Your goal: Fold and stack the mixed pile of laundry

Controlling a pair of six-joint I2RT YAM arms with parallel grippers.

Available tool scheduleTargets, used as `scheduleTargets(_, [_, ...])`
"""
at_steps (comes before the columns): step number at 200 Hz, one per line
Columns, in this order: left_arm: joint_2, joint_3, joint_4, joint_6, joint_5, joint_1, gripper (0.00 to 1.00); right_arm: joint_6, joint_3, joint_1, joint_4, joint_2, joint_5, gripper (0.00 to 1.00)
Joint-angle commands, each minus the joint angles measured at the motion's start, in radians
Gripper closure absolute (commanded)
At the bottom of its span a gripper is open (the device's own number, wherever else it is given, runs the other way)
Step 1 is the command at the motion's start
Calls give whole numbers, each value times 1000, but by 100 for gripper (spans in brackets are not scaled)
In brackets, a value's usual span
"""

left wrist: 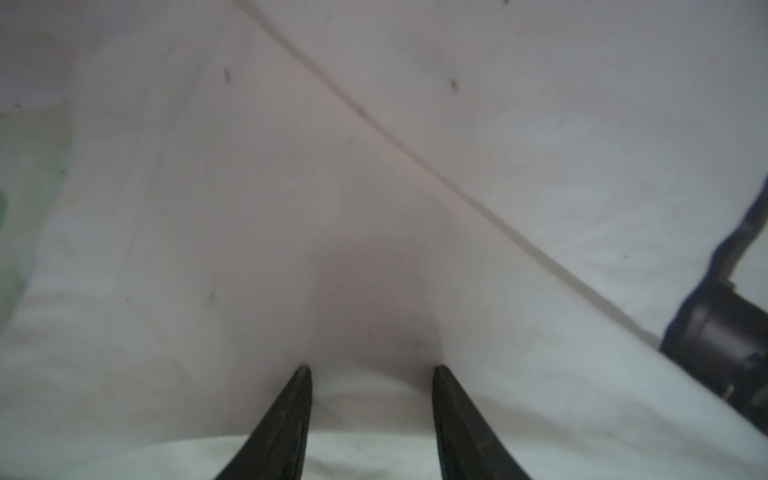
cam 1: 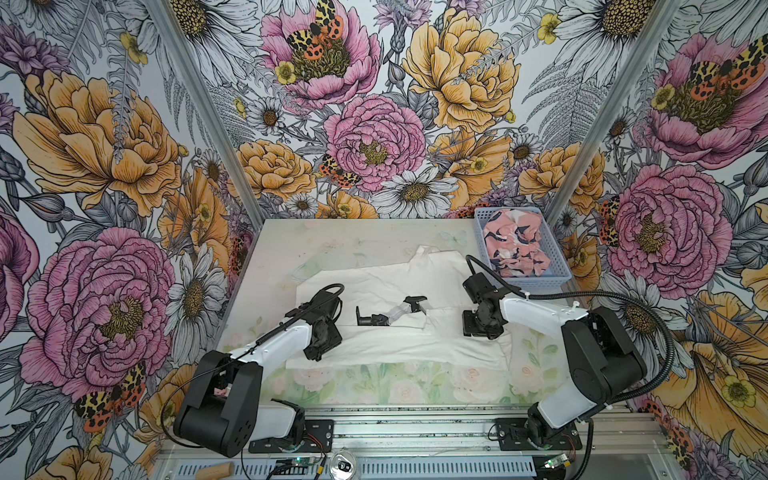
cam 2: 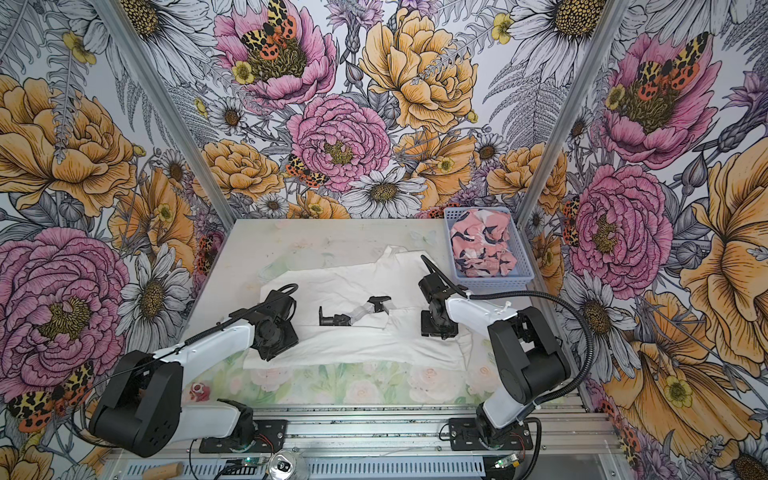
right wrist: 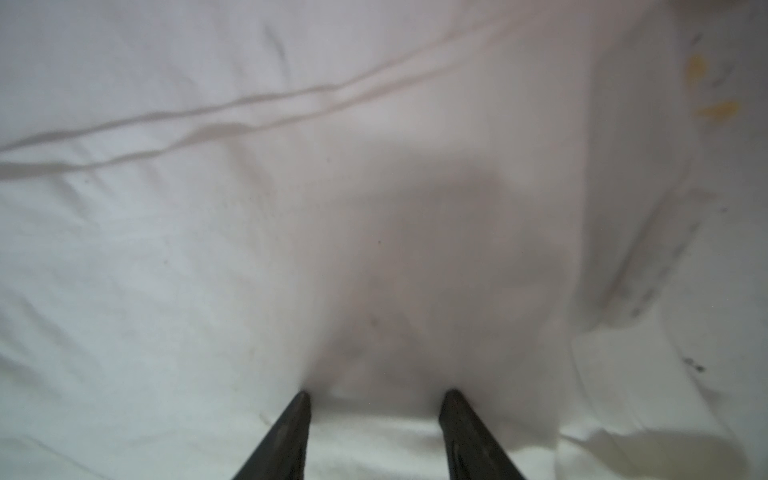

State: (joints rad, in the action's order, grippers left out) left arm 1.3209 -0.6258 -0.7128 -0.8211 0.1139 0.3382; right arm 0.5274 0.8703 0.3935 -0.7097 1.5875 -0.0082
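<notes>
Handling the white garment, spread on the table, expect limp, light cloth that bunches; pinch it at an edge. Your left pincer and right pincer both stand spread, tips on it. The pink garment lies crumpled in the basket.

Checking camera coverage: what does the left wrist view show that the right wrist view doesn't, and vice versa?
Left wrist only: a green-printed strip of table, one dark line across the cloth, and a blurred black part of the garment's print. Right wrist only: small yellow marks and paired creases. Both: the white garment filling the frame, with the left tool and right tool each open, tips on the cloth.
</notes>
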Motion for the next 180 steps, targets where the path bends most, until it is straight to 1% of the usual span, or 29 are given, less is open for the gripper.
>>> scheduleTargets(1, [13, 59, -145, -77, -121, 32, 52, 42, -84, 3, -112, -17, -19, 47])
scheduleTargets(19, [-6, 69, -147, -95, -125, 46, 52, 38, -96, 3, -112, -47, -14, 47])
scheduleTargets(36, [-33, 43, -151, -100, -120, 47, 52, 24, -52, 3, -129, -72, -4, 47])
scheduleTargets(58, [-64, -79, -185, -79, -74, 47, 52, -7, 71, 2, -171, -75, 7, 47])
scheduleTargets(72, [-50, -176, -179, -36, -29, 38, 51, -35, 164, 2, -175, -45, 23, 46])
scheduleTargets(81, [-16, -233, -170, 8, -10, 20, 50, -52, 223, 1, -171, -7, 32, 46])
scheduleTargets(92, [41, -287, -137, 66, -11, -15, 50, -75, 297, 1, -159, 51, 37, 46])
scheduleTargets(125, [206, -363, 37, 187, -33, -113, 50, -122, 468, -2, -67, 210, 56, 46])
scheduleTargets(152, [313, -379, 135, 222, -57, -153, 51, -134, 547, -10, -7, 318, 36, 47])
scheduleTargets(180, [382, -363, 154, 227, -73, -168, 51, -145, 561, -12, 30, 400, 27, 47])
